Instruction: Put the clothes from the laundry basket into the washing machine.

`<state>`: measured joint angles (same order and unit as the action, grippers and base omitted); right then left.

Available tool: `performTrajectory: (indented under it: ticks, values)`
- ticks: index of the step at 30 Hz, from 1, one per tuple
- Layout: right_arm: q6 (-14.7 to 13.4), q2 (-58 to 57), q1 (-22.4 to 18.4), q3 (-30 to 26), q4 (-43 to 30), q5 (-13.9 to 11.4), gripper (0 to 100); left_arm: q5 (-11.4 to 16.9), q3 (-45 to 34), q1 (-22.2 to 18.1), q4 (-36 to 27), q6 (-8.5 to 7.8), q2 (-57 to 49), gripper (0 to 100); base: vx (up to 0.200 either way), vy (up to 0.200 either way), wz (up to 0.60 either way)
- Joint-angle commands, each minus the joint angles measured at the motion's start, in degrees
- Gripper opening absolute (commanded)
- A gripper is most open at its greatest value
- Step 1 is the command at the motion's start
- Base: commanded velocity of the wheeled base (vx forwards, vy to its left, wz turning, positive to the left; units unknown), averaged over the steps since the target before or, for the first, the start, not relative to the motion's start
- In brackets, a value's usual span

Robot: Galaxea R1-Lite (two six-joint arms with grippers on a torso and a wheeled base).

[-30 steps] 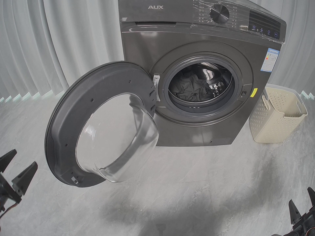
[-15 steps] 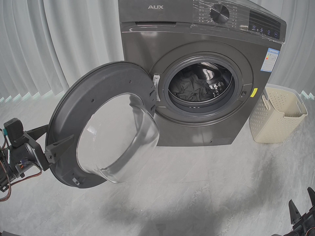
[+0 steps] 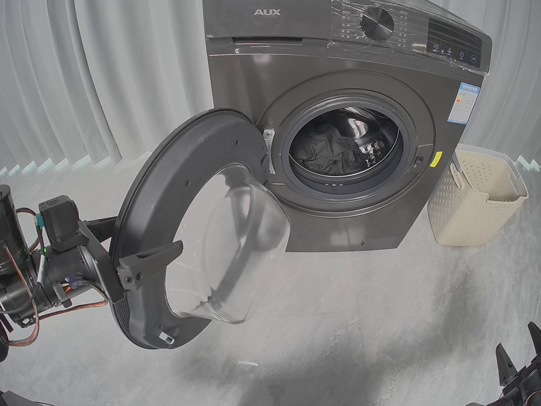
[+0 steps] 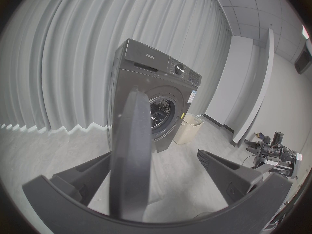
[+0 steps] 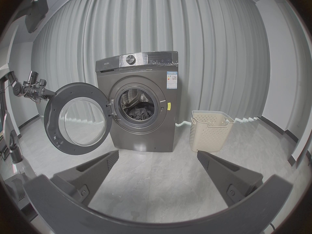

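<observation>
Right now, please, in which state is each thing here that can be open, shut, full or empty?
Washing machine door: open, swung partly out.
Drum: holds dark clothes.
Laundry basket: upright; no clothes seen inside.
Left gripper: open, its fingers on either side of the door's edge.
Right gripper: open, holding nothing.

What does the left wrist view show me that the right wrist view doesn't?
Left wrist view: the door edge-on, its rim between the left gripper's open fingers. Right wrist view: the door's inner face and glass bowl, dark clothes in the drum, and the right gripper open, holding nothing. Both: the washing machine and the laundry basket beside it.
</observation>
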<state>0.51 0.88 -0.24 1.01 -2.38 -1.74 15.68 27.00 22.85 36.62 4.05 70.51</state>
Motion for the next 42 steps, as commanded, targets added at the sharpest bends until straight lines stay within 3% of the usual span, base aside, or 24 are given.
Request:
performTrajectory:
  ticks: [1,5,8,18,25,33,38,42]
  values:
    - [0.0,-0.9,0.0,0.0,0.0,0.0,100,0.0,1.7,5.8,1.0,1.4,3.3,100,0.0,0.0,0.0]
    - [0.0,-0.9,0.0,0.0,0.0,0.0,100,-0.6,2.3,10.1,2.1,3.77,4.0,100,0.0,0.0,0.0]
    - [0.0,-0.9,0.0,0.0,0.0,0.0,100,-2.2,1.7,10.4,2.4,3.69,4.3,100,0.0,0.0,0.0]
    - [0.0,-0.9,0.0,0.0,0.0,0.0,100,-3.0,-0.1,9.8,3.0,3.51,-0.8,100,0.0,0.0,0.0]
    - [0.0,-0.9,0.0,0.0,0.0,0.0,100,-6.4,-0.2,9.8,2.1,3.51,-0.5,100,0.0,0.0,0.0]
    - [0.0,-0.9,0.0,0.0,0.0,0.0,100,-9.6,3.9,9.9,5.8,3.25,12.7,100,0.0,0.0,0.0]
    - [0.0,-0.9,0.0,0.0,0.0,0.0,100,-14.4,8.9,10.3,11.3,3.77,20.5,100,0.0,0.0,0.0]
    - [-0.1,-0.9,0.0,0.0,0.0,0.0,100,-14.9,12.5,11.3,11.8,3.77,24.5,100,0.0,0.0,0.0]
